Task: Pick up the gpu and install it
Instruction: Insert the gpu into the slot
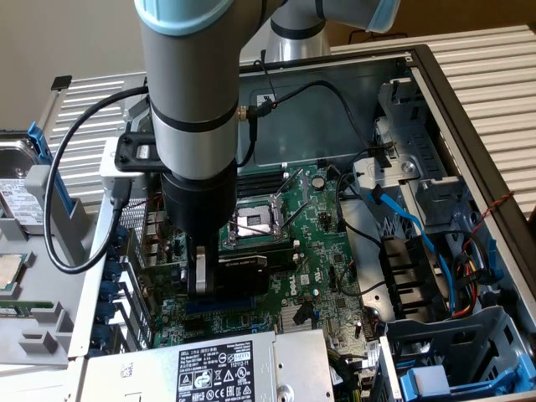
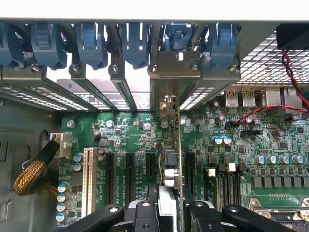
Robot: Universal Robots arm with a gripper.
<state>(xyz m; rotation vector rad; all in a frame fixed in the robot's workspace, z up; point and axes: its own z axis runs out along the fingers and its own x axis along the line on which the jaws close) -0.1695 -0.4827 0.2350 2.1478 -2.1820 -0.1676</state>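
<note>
gpu (image 2: 169, 193): upright on edge over the motherboard's expansion slots, its metal bracket against the rear slot opening; whether it is seated I cannot tell.
gripper (image 2: 174, 215): clamped on the card, black fingers (image 2: 145, 215) pressing either face.
slots: black slots (image 2: 129, 176) run beside the card; one white slot (image 2: 88, 181) lies further off.
clips: a row of blue retention clips (image 2: 91, 41) runs along the rear edge of the case.
motherboard (image 1: 322, 243): large and green, lying flat in the case, with the open CPU socket (image 1: 255, 219) just beyond the card.
power supply (image 1: 226, 373): grey box with a black label, near the card.
case (image 1: 335, 109): lying on its side with the panel off; drive cage (image 1: 444, 335) and blue cable (image 1: 410, 226) on the exterior view's right.
surface: white ribbed tabletop (image 1: 494, 92) under the case.
room: plain beige wall (image 1: 67, 33) behind.
</note>
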